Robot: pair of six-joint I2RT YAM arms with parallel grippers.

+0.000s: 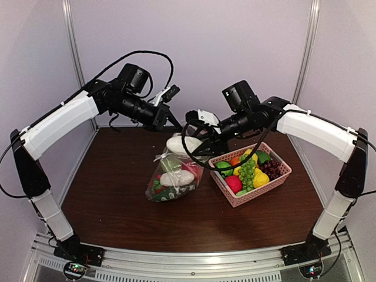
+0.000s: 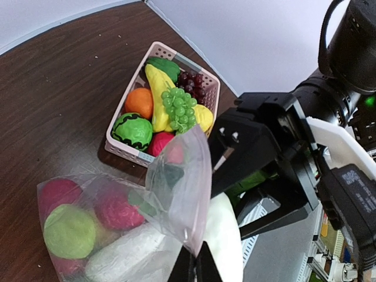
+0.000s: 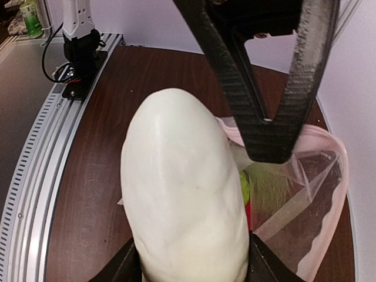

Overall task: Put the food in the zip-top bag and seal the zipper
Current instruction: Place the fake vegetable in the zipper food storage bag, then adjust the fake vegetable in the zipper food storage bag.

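Observation:
The clear zip-top bag point(image 1: 172, 176) hangs above the brown table with a green apple point(image 2: 69, 230), red round pieces point(image 2: 117, 207) and a white piece inside. My left gripper point(image 1: 175, 126) is shut on the bag's upper mouth edge point(image 2: 187, 176) and holds it lifted open; its fingertips point(image 2: 197, 267) pinch the film. My right gripper point(image 1: 198, 143) is opening around a long white vegetable point(image 3: 182, 188) just above the bag's mouth, beside the left fingers point(image 3: 264, 117). The pale zipper strip point(image 3: 302, 197) crosses the open mouth.
A pink lattice basket point(image 1: 281, 176) stands right of the bag, holding green grapes point(image 1: 249, 171), a yellow piece, red, orange and green pieces and dark grapes. The basket also shows in the left wrist view point(image 2: 123, 147). White walls enclose the table.

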